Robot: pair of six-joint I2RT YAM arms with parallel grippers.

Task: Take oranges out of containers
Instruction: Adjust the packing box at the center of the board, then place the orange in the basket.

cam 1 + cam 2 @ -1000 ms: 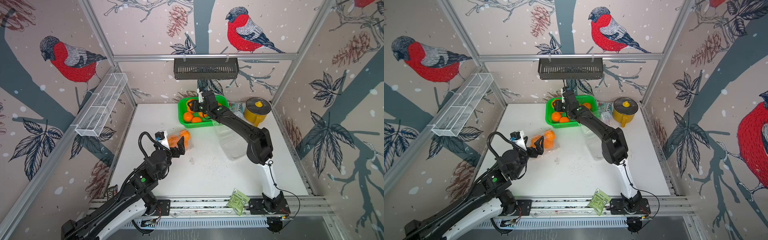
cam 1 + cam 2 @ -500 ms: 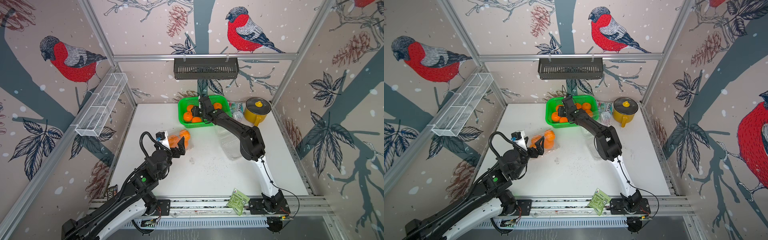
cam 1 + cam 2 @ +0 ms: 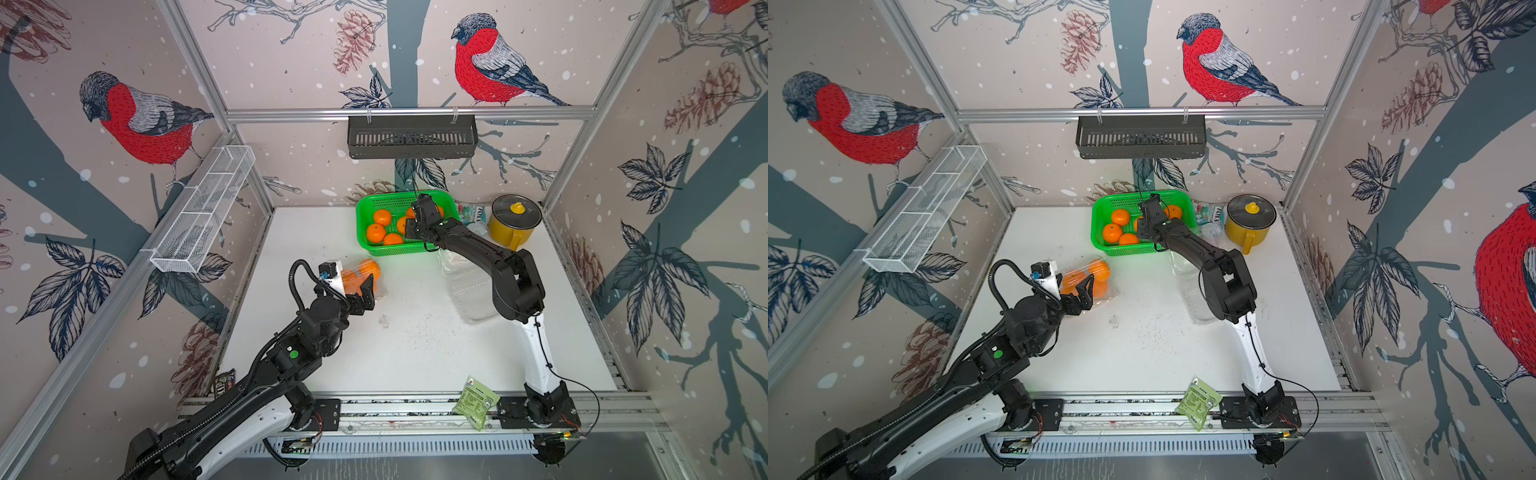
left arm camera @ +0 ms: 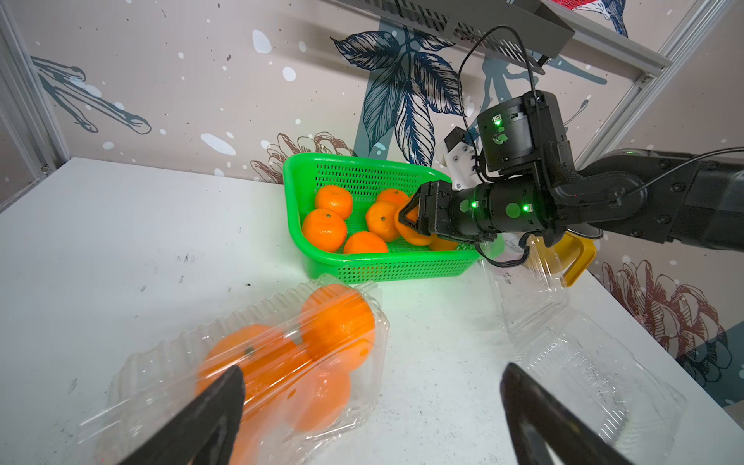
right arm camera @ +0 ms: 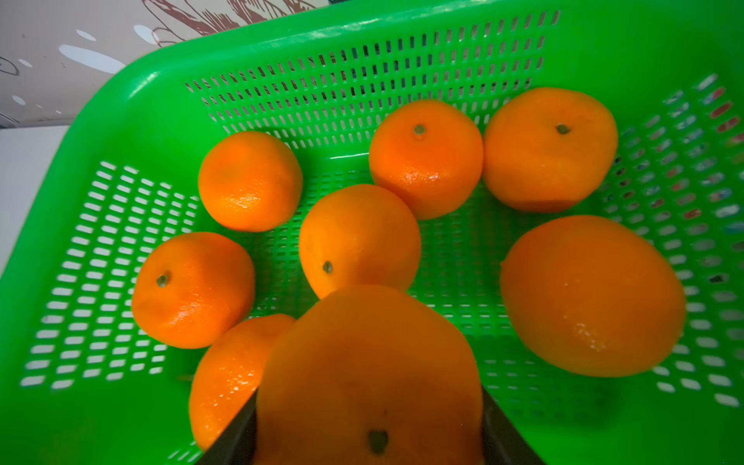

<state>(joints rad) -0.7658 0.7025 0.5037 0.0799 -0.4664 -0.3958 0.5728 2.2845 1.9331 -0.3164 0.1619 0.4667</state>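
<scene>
**Right arm has one orange over the green basket; left jaws wide by the full box**

The right gripper (image 4: 408, 217) is closed partway around one orange (image 5: 368, 378), above the green basket (image 5: 120, 120). The right wrist view cuts off the fruit's lower edge and shows only slivers of both fingers. I cannot tell whether the fruit touches the basket floor. That view gives seven loose oranges (image 5: 358, 241) in the basket. In both top views the arm covers some, and I count only four or five.

The closed container (image 4: 257, 362) sits on the white table (image 3: 415, 353), left of centre. Ribbed plastic blurs its oranges; I make out at least three. The left gripper (image 4: 374, 372) is spread fully and empty, one finger over that box in the left wrist view.

The empty container (image 3: 465, 291), lid open, lies partly under the right arm in the top views. The left wrist view shows it partly behind a left finger.
</scene>
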